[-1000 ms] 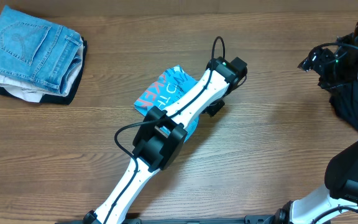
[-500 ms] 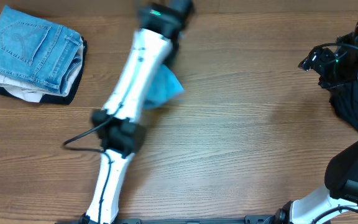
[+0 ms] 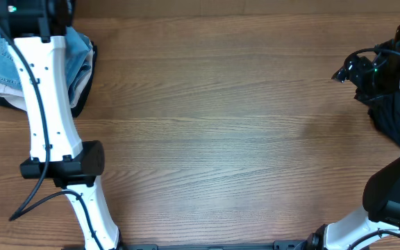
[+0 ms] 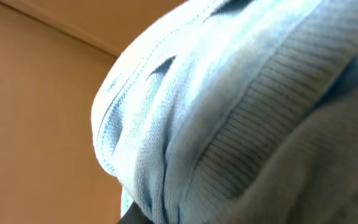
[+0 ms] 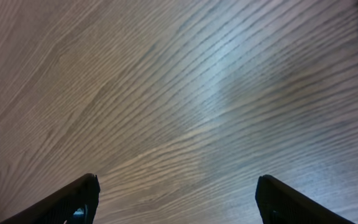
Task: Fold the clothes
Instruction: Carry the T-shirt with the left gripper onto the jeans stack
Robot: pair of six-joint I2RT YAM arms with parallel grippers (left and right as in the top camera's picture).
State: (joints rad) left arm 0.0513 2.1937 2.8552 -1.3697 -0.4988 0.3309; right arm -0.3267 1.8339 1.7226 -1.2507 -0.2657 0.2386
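The sky-blue T-shirt [image 4: 229, 124] fills the left wrist view, bunched, with its ribbed collar band showing right at the camera. In the overhead view it is hidden under my left arm. My left gripper [image 3: 28, 10] is at the far left back of the table, over the jeans pile, shut on the T-shirt; its fingers are covered by cloth. My right gripper [image 5: 182, 199] is open and empty above bare wood at the right side [image 3: 356, 69].
A pile of folded blue denim jeans [image 3: 83, 55] on white and dark garments lies at the back left, partly under my left arm. A dark cloth [image 3: 391, 114] lies at the right edge, beside the right arm.
My left arm has swung from the table's middle to the far left back, carrying the T-shirt with it. The right arm has not moved.
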